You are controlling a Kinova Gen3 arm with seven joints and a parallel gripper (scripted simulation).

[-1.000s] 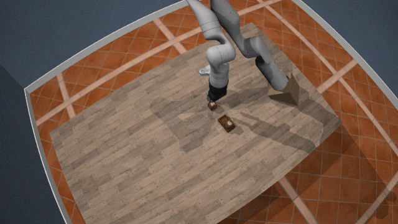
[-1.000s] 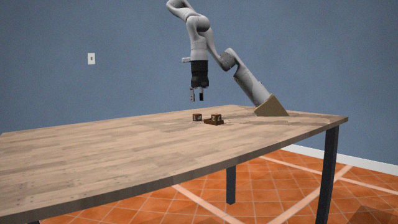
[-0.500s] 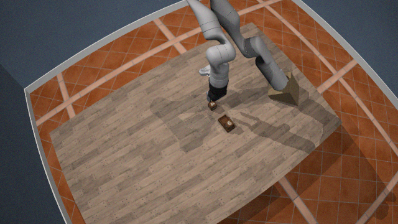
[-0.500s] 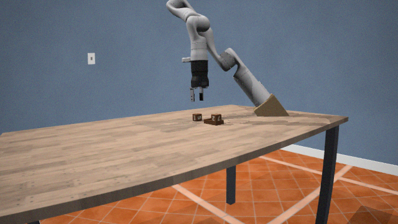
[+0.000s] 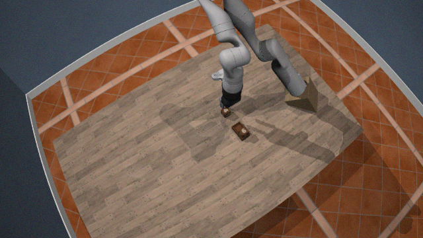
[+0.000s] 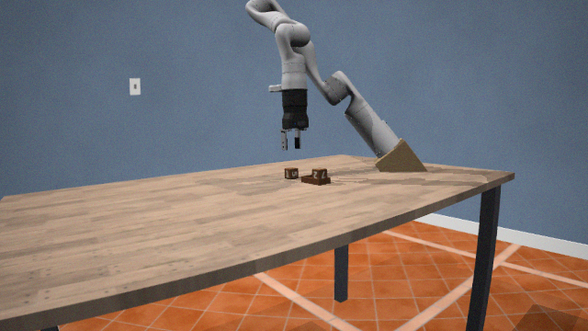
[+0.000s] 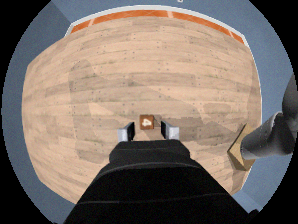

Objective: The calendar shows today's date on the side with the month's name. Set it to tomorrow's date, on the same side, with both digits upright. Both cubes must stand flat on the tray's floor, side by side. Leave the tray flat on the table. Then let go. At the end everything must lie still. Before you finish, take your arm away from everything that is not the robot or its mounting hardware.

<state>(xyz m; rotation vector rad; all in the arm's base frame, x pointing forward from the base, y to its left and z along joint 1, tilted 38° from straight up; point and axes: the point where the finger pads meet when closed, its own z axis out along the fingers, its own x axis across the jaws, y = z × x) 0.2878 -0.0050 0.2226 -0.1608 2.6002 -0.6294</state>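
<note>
A small brown tray (image 5: 238, 128) lies flat on the wooden table and holds one brown digit cube (image 6: 319, 174) with a white face. A second brown cube (image 5: 225, 112) stands on the table beside the tray, outside it; it also shows in the exterior view (image 6: 291, 173) and in the wrist view (image 7: 147, 121). My gripper (image 6: 290, 140) hangs straight above this loose cube, well clear of it, with the fingers open and nothing between them. In the wrist view the cube sits between the two fingertips, far below. The digits are too small to read.
The arm's tan wedge base (image 5: 305, 94) stands on the table at the far right, behind the tray. The arm's lower link (image 6: 367, 121) slopes down to it.
</note>
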